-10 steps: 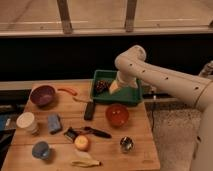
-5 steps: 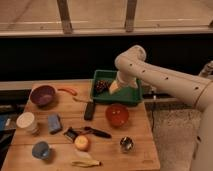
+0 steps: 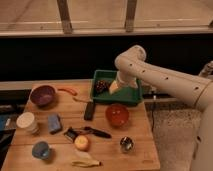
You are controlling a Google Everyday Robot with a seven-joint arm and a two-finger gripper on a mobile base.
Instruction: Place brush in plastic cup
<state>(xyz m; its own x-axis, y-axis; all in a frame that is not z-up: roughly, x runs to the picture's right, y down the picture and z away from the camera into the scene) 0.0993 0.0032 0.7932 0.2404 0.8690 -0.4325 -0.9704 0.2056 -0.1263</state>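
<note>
Above the green plastic tray (image 3: 131,98), my gripper (image 3: 115,86) hangs empty, jaws apart; slim black-handled brush (image 3: 88,132) ungrasped, squat light-blue plastic cup (image 3: 41,149) well apart from it.

Single camera view, set high on the near side of the bench (image 3: 142,150) and tilted down across it toward the dark wall (image 3: 55,57) behind. The range is middling: nearly the whole bench top fits the frame, with its near edge cropped. The arm (image 3: 170,82) enters from the frame's right edge and reaches to the far side, where the hand (image 3: 116,86) hangs over the green tray (image 3: 131,96), at upper centre.
</note>
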